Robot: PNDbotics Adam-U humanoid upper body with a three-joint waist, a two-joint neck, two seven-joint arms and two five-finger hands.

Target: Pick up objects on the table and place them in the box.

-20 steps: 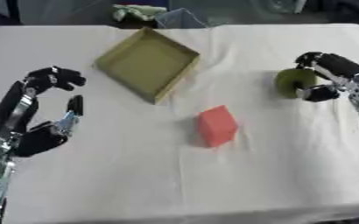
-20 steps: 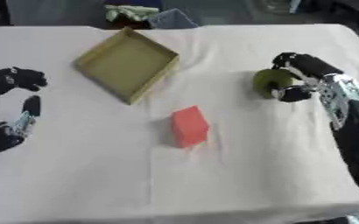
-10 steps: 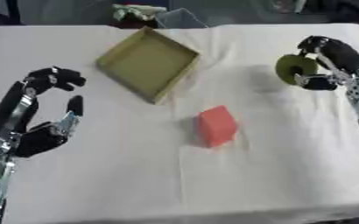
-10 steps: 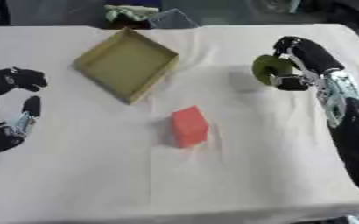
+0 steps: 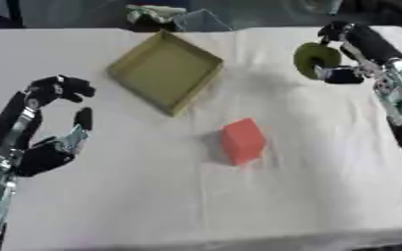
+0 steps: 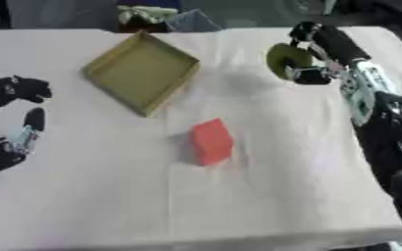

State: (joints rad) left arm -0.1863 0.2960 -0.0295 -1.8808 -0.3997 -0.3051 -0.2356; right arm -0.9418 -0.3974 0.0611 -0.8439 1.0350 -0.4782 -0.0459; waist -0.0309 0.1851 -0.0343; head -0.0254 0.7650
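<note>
My left hand [image 5: 46, 147] is idling over the white cloth-covered table [image 5: 153, 206] near its left edge, holding nothing, with its fingers curling at the tips and its thumb standing apart. The left eye view is showing the forearm running down to the lower left corner; the right eye view is cutting most of that off and showing only the hand at the frame's edge.

Further right, the shallow square olive-green cardboard box [image 5: 165, 71] is sitting open and turned corner-on toward me, at the far left-centre of the table. Behind it, at the far edge, a pale green and grey-blue bundle [image 6: 162, 17] is lying; I cannot tell what it is.

The red rectangular foam block [image 5: 242, 141] is resting on the cloth near the table's middle, well apart from the box and from both hands.

At the far right, my right hand [image 5: 352, 54] is curling its fingers and thumb around the round olive-green object [image 5: 314, 60], holding it clear above the cloth, right of the box. The right eye view is showing more of that arm, down to the lower right corner.
</note>
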